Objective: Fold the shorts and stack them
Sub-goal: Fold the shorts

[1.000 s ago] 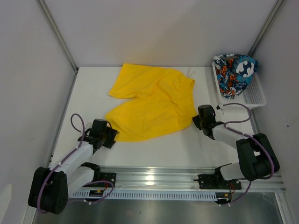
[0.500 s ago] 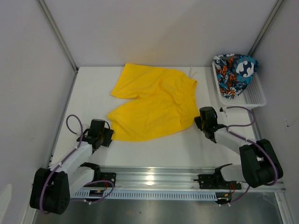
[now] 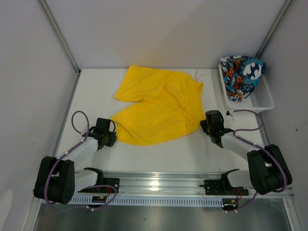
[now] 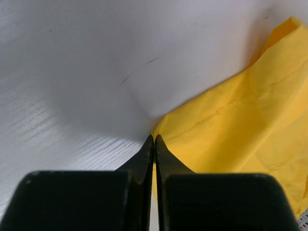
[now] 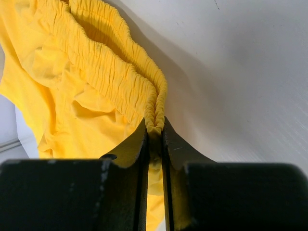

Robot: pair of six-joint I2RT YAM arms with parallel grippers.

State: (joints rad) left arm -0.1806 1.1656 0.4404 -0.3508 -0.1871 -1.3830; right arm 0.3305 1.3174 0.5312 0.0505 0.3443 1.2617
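Note:
The yellow shorts lie spread on the white table, waistband to the right and legs to the left. My left gripper is at the near-left leg hem corner. In the left wrist view it is shut, with a thin strip of yellow cloth between the jaws. My right gripper is shut on the gathered elastic waistband at its near end, where the cloth bunches between the jaws. The printed shorts sit crumpled in the basket at the back right.
The white mesh basket stands against the right wall. A white drawstring trails from the waistband near the back wall. Walls close in the table on the left, back and right, and a metal rail runs along the near edge.
My left gripper has slid to the hem corner and shut on it. The right gripper has stayed shut on the waistband, and the shorts shifted slightly right early on.

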